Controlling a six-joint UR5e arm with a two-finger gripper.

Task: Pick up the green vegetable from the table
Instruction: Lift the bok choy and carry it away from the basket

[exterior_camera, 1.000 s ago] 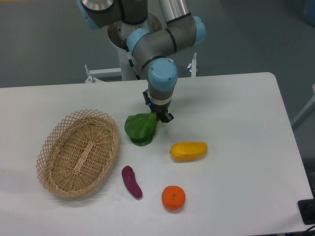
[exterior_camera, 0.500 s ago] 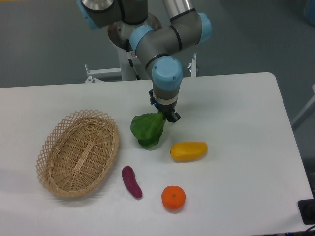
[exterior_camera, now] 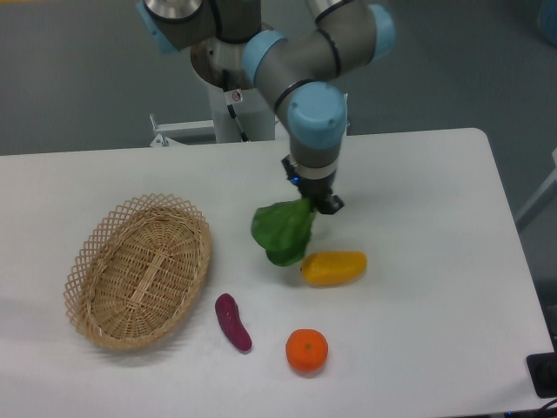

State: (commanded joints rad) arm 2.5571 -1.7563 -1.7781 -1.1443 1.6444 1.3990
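The green vegetable [exterior_camera: 283, 232] is held at its stalk end by the gripper [exterior_camera: 317, 203], a little right of the middle of the frame. The claw is closed on it, and the leaves hang down to the lower left. The leaf tip is seen just beside the yellow fruit [exterior_camera: 334, 267] — it may overlap it, but that cannot be told. The lifting step seems to be in hand. A pull upward and to the right is called for next, so that the leaves are kept clear of the fruit. It cannot be told whether the vegetable is fully off the table [exterior_camera: 435, 200]. The pale stalk is hidden by the fingers — only dark leaves are shown. The top of the arm is cut off at the upper edge.
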